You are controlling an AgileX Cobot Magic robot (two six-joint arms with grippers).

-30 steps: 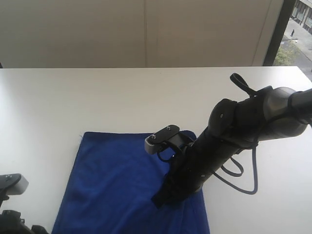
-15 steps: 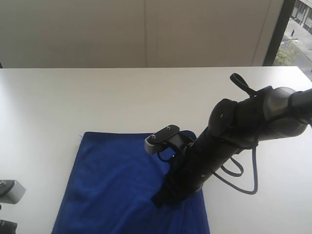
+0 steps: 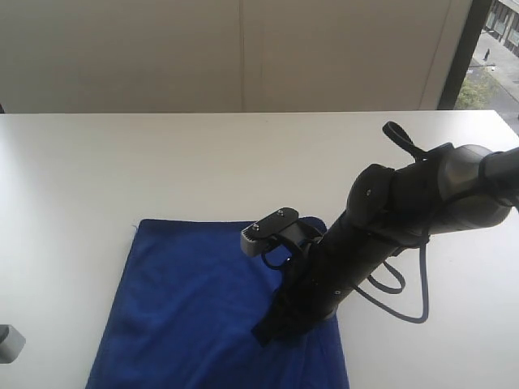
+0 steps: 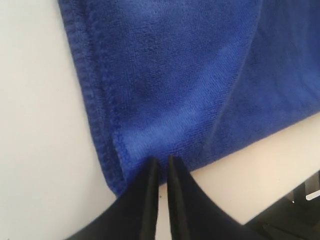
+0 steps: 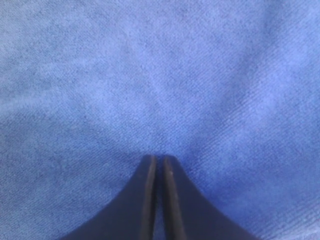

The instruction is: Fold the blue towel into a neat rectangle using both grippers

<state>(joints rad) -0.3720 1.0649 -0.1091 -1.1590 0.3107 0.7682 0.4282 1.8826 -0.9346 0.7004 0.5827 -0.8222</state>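
White matte table (image 3: pixel 122 162), plain pale wall (image 3: pixel 162 49) behind. Left gripper (image 4: pixel 161 161): black tapered fingers drawn to thin slit, tips on stitched hem near corner of blue towel (image 3: pixel 195 308); pinch not discernible. Towel flat, low centre of exterior view, plush nap. Right gripper (image 5: pixel 159 159): jaws closed, tips pressed into cloth, faint creases fanning out. Bulky black right arm (image 3: pixel 389 219), looped cable (image 3: pixel 409 300). Window (image 3: pixel 495 49) far right.

The blue towel (image 3: pixel 186 308) lies flat on the white worktop (image 3: pixel 162 162). The black right arm (image 3: pixel 381 219) leans down and the right pincer (image 3: pixel 268 332) touches the towel's right part.
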